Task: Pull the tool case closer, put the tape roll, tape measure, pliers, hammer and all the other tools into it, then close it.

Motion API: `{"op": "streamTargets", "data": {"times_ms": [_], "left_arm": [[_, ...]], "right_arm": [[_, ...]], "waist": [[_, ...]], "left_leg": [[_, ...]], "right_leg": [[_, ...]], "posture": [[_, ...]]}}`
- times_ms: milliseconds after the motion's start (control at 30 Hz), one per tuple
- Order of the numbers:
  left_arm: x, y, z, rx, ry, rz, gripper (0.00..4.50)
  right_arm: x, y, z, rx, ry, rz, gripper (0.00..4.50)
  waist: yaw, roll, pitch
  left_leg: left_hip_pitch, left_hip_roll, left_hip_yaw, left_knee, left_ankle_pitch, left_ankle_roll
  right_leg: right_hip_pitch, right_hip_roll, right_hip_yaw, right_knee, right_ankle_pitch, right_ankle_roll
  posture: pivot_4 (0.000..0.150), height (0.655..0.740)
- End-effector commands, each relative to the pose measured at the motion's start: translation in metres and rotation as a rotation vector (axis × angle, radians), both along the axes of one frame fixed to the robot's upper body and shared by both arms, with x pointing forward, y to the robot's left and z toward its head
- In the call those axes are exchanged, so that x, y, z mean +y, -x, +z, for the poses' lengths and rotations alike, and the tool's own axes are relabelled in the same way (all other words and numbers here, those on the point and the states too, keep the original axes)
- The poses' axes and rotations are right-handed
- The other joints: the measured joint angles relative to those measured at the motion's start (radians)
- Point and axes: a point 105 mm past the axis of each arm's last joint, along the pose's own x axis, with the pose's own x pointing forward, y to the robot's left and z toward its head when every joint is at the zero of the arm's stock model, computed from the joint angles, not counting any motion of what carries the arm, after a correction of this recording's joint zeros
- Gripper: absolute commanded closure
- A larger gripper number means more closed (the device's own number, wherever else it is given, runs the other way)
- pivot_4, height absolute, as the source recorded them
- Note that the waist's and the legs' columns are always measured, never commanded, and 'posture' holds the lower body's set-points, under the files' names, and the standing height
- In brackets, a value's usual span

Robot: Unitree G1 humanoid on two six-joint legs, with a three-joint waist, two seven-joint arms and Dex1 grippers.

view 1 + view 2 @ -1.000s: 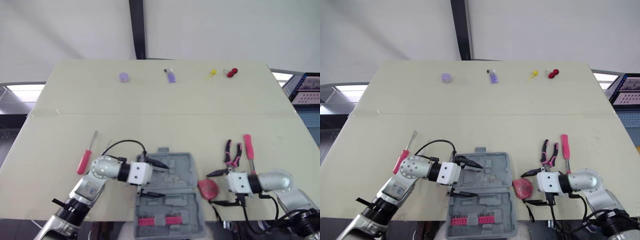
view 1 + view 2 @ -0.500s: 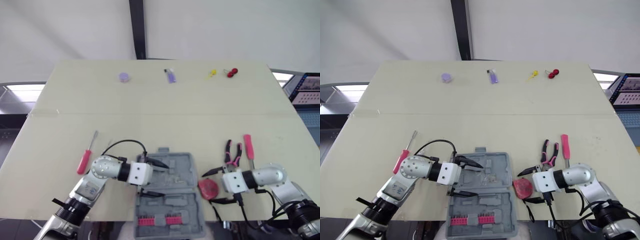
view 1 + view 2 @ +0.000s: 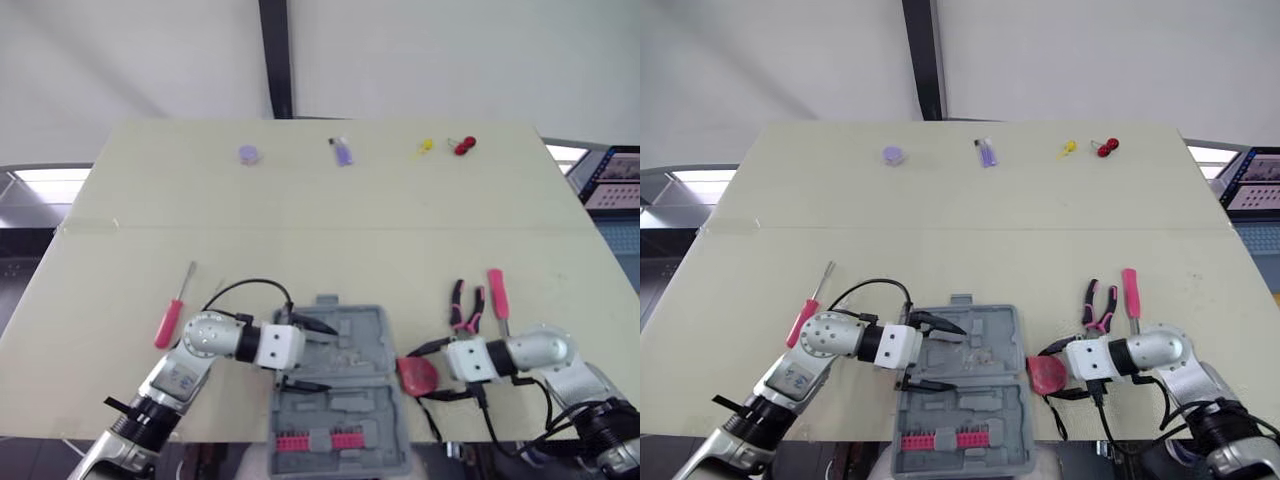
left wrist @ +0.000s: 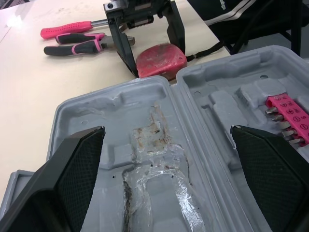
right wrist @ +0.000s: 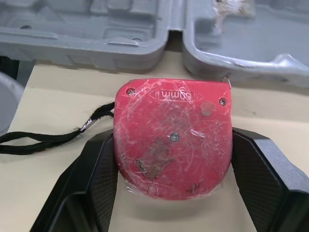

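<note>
Our right gripper (image 3: 1044,372) clasps the tape measure (image 5: 173,145) flat between its pads. The tool case (image 3: 990,400), lid back, lies just ahead of the fingertips. Our left gripper (image 3: 948,358) hovers over it with fingers spread wide.

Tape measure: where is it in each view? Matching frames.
Left eye: tape measure lower right, right of the tool case.
Right eye: tape measure lower centre-right, same spot.
Left wrist: tape measure past the case rim, near the pliers.
Right wrist: tape measure mid-frame, case behind.
Shared landmark: the tool case.
</note>
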Motion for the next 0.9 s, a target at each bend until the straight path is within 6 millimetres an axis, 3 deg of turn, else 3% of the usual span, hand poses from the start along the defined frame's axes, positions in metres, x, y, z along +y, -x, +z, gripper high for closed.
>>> {"op": "streamTargets", "data": {"times_ms": [33,200,333,533,667,900], "left_arm": [[0.004,-0.003,0.013,-0.003,0.080,0.057,0.00],[0.017,-0.010,0.020,0.035,0.152,0.150,0.00],[0.031,-0.014,0.018,0.046,0.162,0.197,0.00],[0.040,-0.020,0.021,0.088,0.244,0.250,0.00],[0.037,-0.021,0.018,0.097,0.272,0.253,0.00],[0.028,-0.021,0.012,0.101,0.291,0.240,0.00]], "right_arm": [[0.000,-0.006,0.038,-0.056,-0.034,-0.103,1.60],[0.028,0.008,0.071,-0.102,0.006,-0.143,1.60],[0.061,-0.002,0.085,-0.226,-0.001,-0.182,1.60],[0.090,-0.028,0.075,-0.382,0.125,-0.250,1.60],[0.105,-0.031,0.066,-0.406,0.202,-0.239,1.60],[0.108,-0.032,0.053,-0.456,0.325,-0.224,1.60]], "waist": [[-0.001,0.000,0.000],[0.000,0.001,0.000],[-0.001,0.001,0.000],[0.000,0.001,0.000],[-0.003,0.001,0.000],[-0.006,0.001,0.000]], "left_leg": [[0.000,0.000,0.000,0.000,0.000,0.000],[0.000,0.000,0.000,-0.001,0.000,0.000],[0.000,0.000,-0.001,-0.001,0.000,0.000],[-0.001,0.000,-0.001,-0.001,0.000,0.000],[-0.001,0.000,-0.001,-0.001,0.000,0.000],[-0.002,0.000,-0.001,-0.001,0.000,0.000]], "right_leg": [[0.000,0.000,0.000,0.000,0.000,0.000],[-0.002,0.000,0.000,0.001,0.000,0.000],[-0.001,0.000,0.000,0.000,0.000,0.000],[-0.002,0.000,0.000,0.001,0.000,0.000],[-0.002,0.000,0.000,0.001,0.000,0.000],[-0.003,0.000,0.000,0.002,0.000,0.000]], "posture": [[0.150,0.7400],[0.150,0.7400],[0.150,0.7400],[0.150,0.7400],[0.150,0.7400],[0.150,0.7400]]}}
